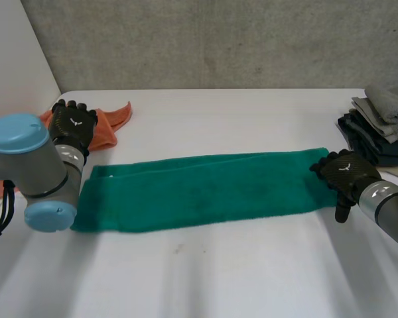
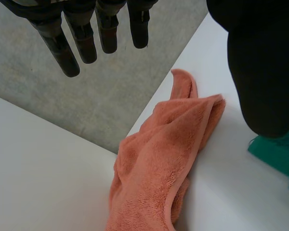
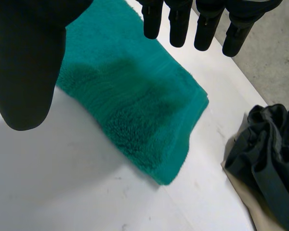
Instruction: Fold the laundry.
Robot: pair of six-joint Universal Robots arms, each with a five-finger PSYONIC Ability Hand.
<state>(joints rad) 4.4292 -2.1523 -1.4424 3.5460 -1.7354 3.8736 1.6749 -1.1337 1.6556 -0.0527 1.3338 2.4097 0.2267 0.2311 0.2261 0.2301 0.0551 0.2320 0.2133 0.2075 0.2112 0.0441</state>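
1. Lying across the white table (image 1: pixel 205 278), the green towel (image 1: pixel 205 189) is sitting folded into a long flat strip.
2. The right hand (image 1: pixel 345 173) is hovering over its right end, fingers (image 3: pixel 178 24) straight, gripping nothing.
3. The left hand (image 1: pixel 71 126) is hanging above an orange cloth (image 1: pixel 109 126), fingers (image 2: pixel 86 43) straight and empty.

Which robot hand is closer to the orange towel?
Left. The left hand is just over the orange towel; the right hand is far off, at the opposite end of the green towel.

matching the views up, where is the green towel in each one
Head view: green towel stretched across the white table.
Left wrist view: its corner, near the orange cloth.
Right wrist view: its end, near the dark clothes.
Shared landmark: the white table.
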